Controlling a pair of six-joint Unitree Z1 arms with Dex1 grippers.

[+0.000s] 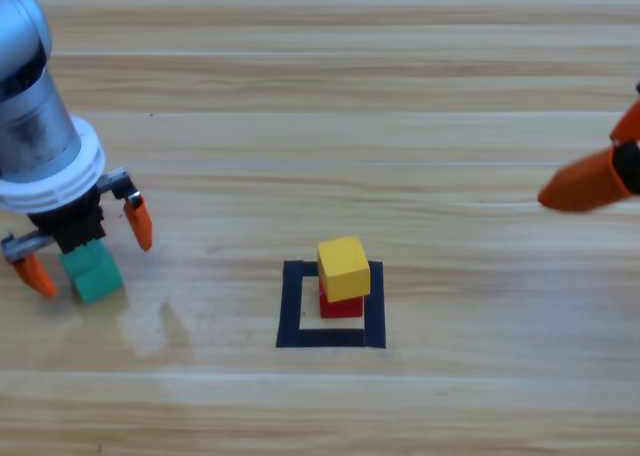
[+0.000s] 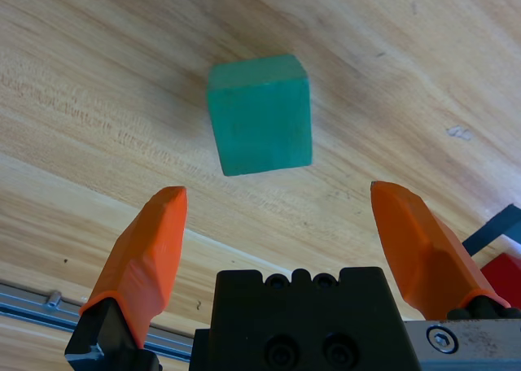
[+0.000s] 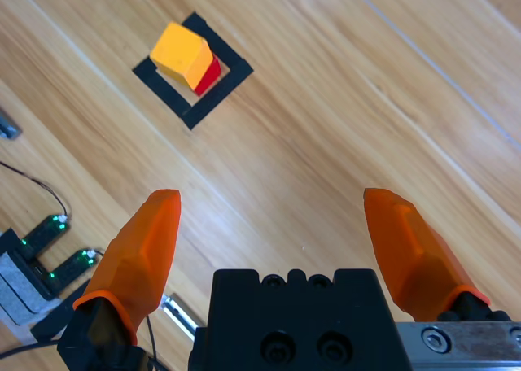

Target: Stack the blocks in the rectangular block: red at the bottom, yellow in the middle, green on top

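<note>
The left gripper (image 1: 88, 249) is wide open over the green cube (image 1: 97, 273), holding nothing. If it grabs crooked, green could slip, or later knock the yellow cube (image 1: 343, 268) off red (image 1: 340, 305).

The red cube (image 1: 340, 307) is mostly hidden under the yellow cube (image 1: 343, 268); only a thin strip shows at the middle of the high view. At the right edge, the right gripper (image 1: 590, 181) is cut off. At the far left, the left gripper (image 1: 88, 248) covers the green cube's (image 1: 95, 274) top.
</note>
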